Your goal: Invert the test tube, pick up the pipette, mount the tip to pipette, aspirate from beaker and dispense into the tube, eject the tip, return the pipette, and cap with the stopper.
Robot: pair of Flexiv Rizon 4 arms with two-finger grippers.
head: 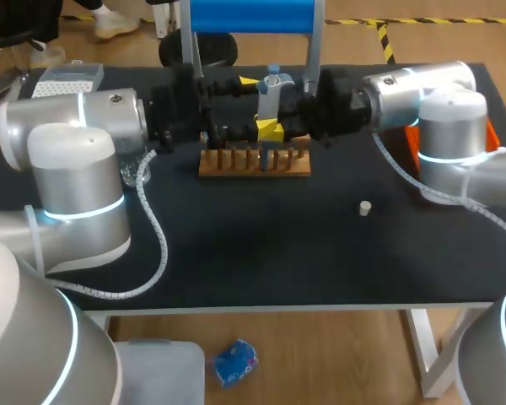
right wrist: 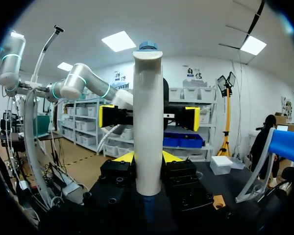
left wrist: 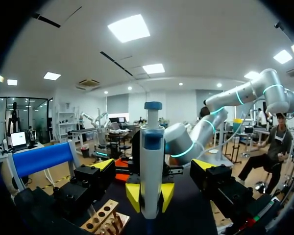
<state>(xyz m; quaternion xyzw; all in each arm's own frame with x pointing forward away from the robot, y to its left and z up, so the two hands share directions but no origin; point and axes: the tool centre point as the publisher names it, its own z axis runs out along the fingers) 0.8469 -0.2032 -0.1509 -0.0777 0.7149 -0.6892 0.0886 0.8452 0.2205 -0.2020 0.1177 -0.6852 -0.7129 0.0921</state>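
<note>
Pipette (left wrist: 152,166): stands upright between the 2 grippers, over the wooden rack (head: 255,164) at the back middle of the table (head: 261,253).
Right gripper (right wrist: 147,156): both yellow tips press the lower barrel from 2 sides, so it is clamped on the pipette.
Left gripper (left wrist: 153,165): fingers spread wide, straddling the barrel higher up and touching nothing.
Step in hand: probably a handover or a steadying grasp above the rack. The pipette's lower end is narrow and bluish, but I cannot tell if a tip is mounted.
Doing it well: hold the barrel vertical in the right grip. Bring the left fingers in evenly, so neither lands first and tilts it, and stay below the plunger knob (left wrist: 153,105).
Stopper (head: 365,207): small and pale, lying on the table well apart from the rack, toward the right arm.
Materials: the barrel is smooth, rounded white plastic, likely slippery, with a blue collar and knob. The rack is light wood with 1 row of round holes. The table is matte black.
</note>
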